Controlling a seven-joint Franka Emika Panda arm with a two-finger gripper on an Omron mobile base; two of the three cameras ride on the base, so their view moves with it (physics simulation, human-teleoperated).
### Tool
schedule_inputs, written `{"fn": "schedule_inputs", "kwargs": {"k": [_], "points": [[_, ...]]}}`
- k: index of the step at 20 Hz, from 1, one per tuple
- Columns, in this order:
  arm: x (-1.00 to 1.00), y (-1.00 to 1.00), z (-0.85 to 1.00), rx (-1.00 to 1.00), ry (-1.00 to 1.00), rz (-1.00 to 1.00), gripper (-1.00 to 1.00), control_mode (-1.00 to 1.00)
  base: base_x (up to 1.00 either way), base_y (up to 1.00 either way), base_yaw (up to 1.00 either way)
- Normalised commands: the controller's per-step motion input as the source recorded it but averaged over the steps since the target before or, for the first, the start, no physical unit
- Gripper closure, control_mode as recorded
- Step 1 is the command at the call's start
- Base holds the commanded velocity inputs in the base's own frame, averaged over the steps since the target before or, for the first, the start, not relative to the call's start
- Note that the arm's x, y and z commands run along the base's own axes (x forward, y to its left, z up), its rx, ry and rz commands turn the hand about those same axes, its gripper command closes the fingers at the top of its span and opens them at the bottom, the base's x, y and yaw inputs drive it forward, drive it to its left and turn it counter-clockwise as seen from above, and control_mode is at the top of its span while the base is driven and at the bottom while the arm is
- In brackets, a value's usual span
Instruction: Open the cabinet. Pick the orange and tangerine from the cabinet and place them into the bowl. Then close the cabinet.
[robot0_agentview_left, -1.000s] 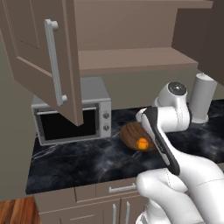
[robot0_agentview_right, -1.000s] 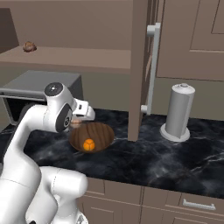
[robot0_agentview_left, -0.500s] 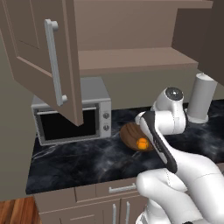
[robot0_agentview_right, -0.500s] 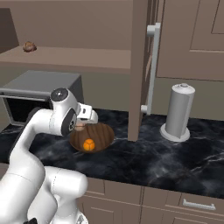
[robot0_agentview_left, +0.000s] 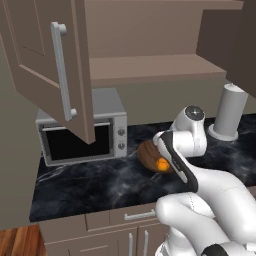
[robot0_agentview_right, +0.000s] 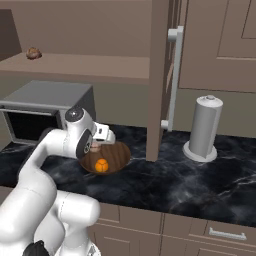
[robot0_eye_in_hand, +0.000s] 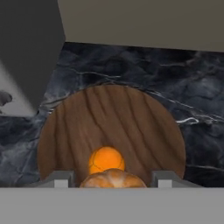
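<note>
The cabinet (robot0_agentview_left: 150, 67) stands with both doors swung open, the left door (robot0_agentview_left: 55, 65) hanging over the microwave. On the counter the wooden bowl (robot0_eye_in_hand: 131, 122) (robot0_agentview_right: 119, 151) (robot0_agentview_left: 146, 151) holds one bright orange fruit (robot0_eye_in_hand: 106, 159) (robot0_agentview_right: 102, 165) (robot0_agentview_left: 162, 164). My gripper (robot0_eye_in_hand: 113, 178) (robot0_agentview_right: 95, 146) hovers just above the bowl's near rim, shut on a second round fruit (robot0_eye_in_hand: 113, 179). That one is duller orange with pale streaks, and I take it for the tangerine. Only its top shows between the fingertips (robot0_eye_in_hand: 57, 177).
A microwave (robot0_agentview_left: 80, 135) (robot0_agentview_right: 45, 100) sits left of the bowl. To the bowl's right stands a grey upright cylinder (robot0_agentview_left: 230, 110) (robot0_agentview_right: 205, 127). The right door (robot0_agentview_right: 160, 75) hangs edge-on close to the bowl. A small brown lump (robot0_agentview_right: 33, 52) lies on the cabinet shelf.
The hand has come down and in towards the bowl with the fruit still gripped. The fruit in the bowl has not moved.
</note>
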Motion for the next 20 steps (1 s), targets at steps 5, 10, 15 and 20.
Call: {"fn": "schedule_inputs", "kwargs": {"k": [5, 10, 15, 20], "points": [[0.21, -0.03, -0.23, 0.00, 0.00, 0.00, 1.00, -1.00, 0.00, 0.00, 0.00], [0.17, -0.01, -0.22, 0.00, 0.00, 0.00, 1.00, -1.00, 0.00, 0.00, 0.00], [0.15, -0.01, -0.22, 0.00, 0.00, 0.00, 1.00, -1.00, 0.00, 0.00, 0.00], [0.13, -0.02, -0.20, 0.00, 0.00, 0.00, 1.00, -1.00, 0.00, 0.00, 0.00]]}}
